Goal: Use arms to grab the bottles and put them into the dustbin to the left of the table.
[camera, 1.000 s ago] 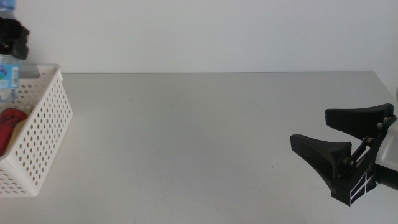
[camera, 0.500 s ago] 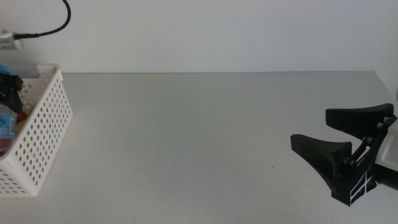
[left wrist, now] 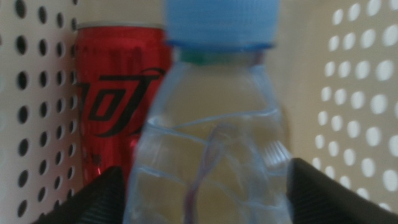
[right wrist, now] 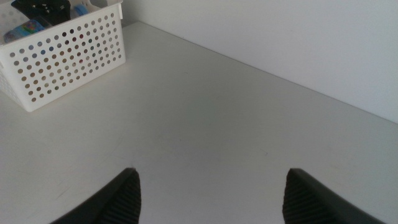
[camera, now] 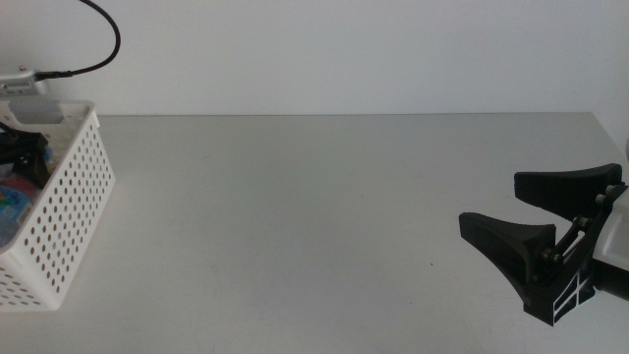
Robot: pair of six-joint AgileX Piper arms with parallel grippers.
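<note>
The white perforated dustbin [camera: 74, 202] stands at the table's left end. My left gripper [camera: 22, 146] reaches down inside it, opening around the clear blue-capped water bottle [left wrist: 211, 124], whose blue label [camera: 14, 204] shows above the rim. The red soda can [left wrist: 121, 93] lies in the bin just behind the bottle. In the right wrist view the dustbin [right wrist: 68, 53] sits far off, with the left gripper [right wrist: 42, 7] dark above it. My right gripper [camera: 491, 202] waits at the table's right side, jaws wide open and empty [right wrist: 211, 177].
The light-grey table [camera: 314, 216] stretches bare between the dustbin and the right gripper. A black cable [camera: 98, 44] arcs over the bin from the left arm. A white wall runs along the table's far edge.
The left gripper has gone down into the dustbin with the water bottle, and its cable has come into view above. The right arm has not moved.
</note>
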